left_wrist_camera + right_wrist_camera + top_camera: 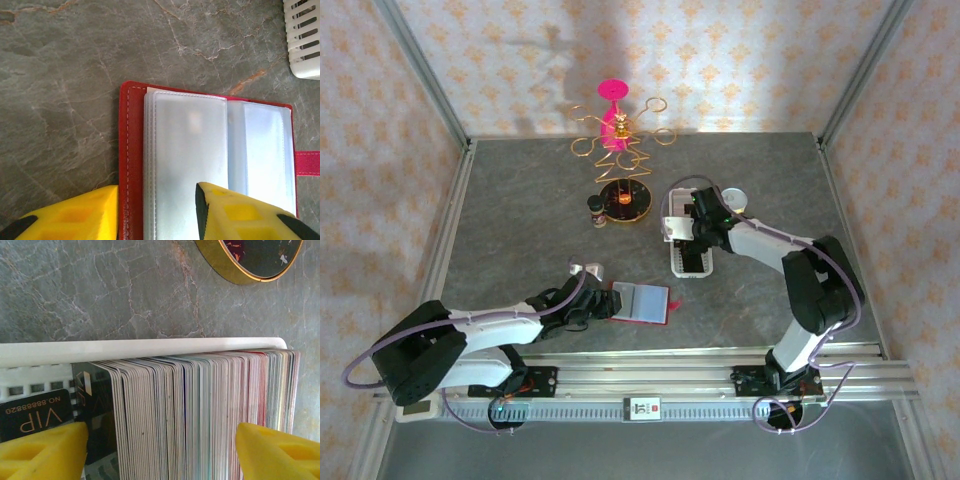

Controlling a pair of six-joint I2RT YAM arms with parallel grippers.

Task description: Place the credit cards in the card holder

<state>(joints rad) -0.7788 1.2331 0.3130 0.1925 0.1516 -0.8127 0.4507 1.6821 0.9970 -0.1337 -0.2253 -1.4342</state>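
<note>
- Quickly, top view: the holder (642, 302) lies open on the counter (520, 200), near the front edge, about the middle.
- Left end effector (592, 305) sits at the holder's left edge; cannot tell its spread from here.
- Right end effector (688, 238) is low over the far end of the white tray (674, 266), right of centre, well apart from the holder.
- A gold-rimmed disc (623, 200) and a wire stand (617, 135) are further back.
- Left wrist: the left end effector (157, 192) is released, with its yellow fingers (75, 217) spread. One is outside the holder's red edge, the other over the clear pockets.
- The holder (131, 150) lies open flat, pockets up, with a red tab (307, 163) sticking out at the right. A tray corner (305, 45) is at the top right.
- Right wrist: the right end effector (162, 440) is released, fingers (280, 450) wide apart in front of the cards (190, 405).
- The cards stand on edge, packed tight in the tray (140, 347).
- A black VIP card (35, 412) is at the left end of the stack, just beside the left finger.
- The disc (250, 260) is beyond the tray, on the counter.
</note>
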